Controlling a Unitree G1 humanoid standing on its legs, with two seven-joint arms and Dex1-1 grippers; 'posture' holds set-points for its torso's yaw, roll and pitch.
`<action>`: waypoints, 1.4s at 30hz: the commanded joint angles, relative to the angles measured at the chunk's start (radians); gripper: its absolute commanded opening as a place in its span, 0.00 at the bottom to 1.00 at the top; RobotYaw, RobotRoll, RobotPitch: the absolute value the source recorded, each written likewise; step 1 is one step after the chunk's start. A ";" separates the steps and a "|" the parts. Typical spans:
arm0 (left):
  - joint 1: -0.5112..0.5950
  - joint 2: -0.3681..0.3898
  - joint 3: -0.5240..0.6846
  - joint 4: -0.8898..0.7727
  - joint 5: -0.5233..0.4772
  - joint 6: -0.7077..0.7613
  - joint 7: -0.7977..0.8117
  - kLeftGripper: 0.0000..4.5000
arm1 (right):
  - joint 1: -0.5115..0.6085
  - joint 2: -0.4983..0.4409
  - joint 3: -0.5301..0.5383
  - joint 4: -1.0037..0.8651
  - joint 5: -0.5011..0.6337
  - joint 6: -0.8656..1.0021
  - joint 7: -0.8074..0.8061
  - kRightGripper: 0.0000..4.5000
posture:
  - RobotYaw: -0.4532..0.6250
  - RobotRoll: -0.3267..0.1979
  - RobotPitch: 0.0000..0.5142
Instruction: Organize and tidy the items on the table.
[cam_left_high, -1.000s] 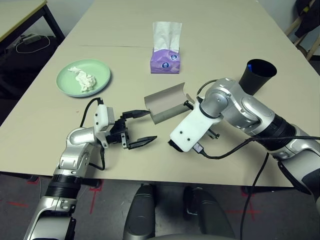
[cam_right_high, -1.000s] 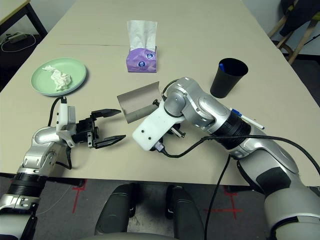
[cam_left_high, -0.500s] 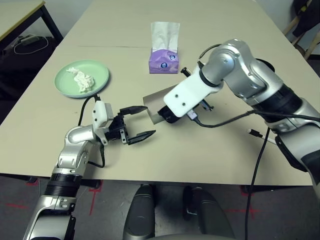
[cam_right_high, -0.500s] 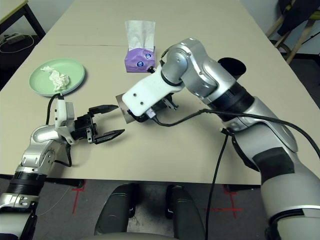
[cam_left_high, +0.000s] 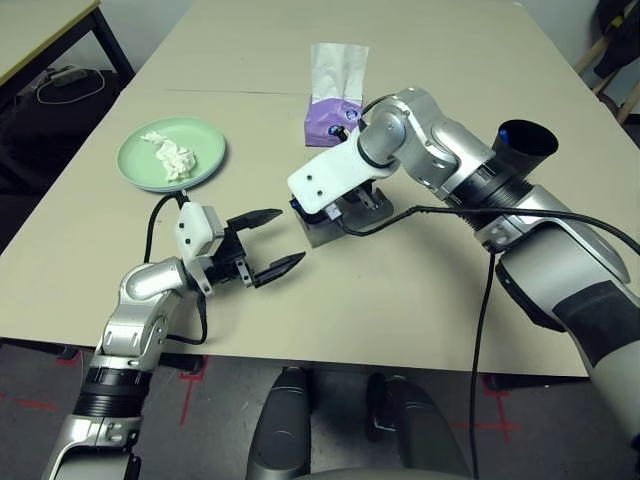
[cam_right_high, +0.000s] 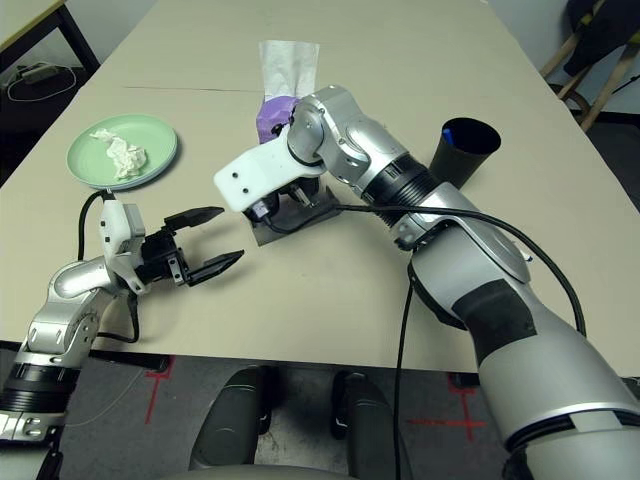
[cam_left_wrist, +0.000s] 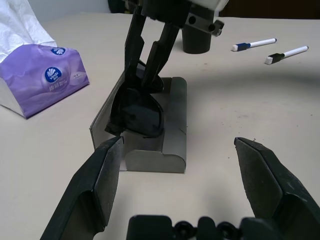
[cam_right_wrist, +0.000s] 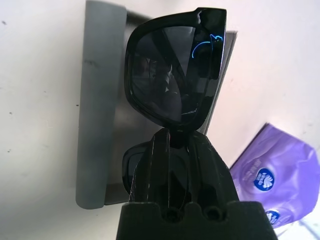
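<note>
Right tool (cam_left_wrist: 150, 55) moved sunglasses (cam_right_wrist: 172, 75) into case (cam_left_wrist: 172, 125).

My right gripper (cam_left_wrist: 150, 55) is standing over the open glasses case (cam_left_wrist: 150, 145) with the sunglasses (cam_right_wrist: 172, 75) pinched, so it is blocking the way into the case from above. The purple tissue box (cam_left_high: 333, 115) is sitting just behind the case. Between my left gripper (cam_left_high: 262, 242) and the case, bare table (cam_left_high: 400, 300) is lying free. The mint green plate (cam_left_high: 205, 170) is staying well apart, far left.
</note>
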 joint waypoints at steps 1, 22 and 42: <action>0.022 0.008 0.004 -0.024 0.006 0.007 0.004 1.00 | -0.008 0.008 0.006 0.023 -0.010 -0.012 -0.012 0.09 | 0.71 0.62 0.30; -0.015 0.002 -0.005 0.039 0.013 -0.018 -0.019 1.00 | 0.081 0.002 -0.007 -0.058 0.013 0.097 0.089 0.09 | 0.69 0.62 0.30; -0.057 0.003 0.000 0.107 0.014 -0.025 -0.047 1.00 | 0.076 -0.065 -0.119 -0.160 0.064 0.185 0.040 0.99 | 0.61 0.62 0.25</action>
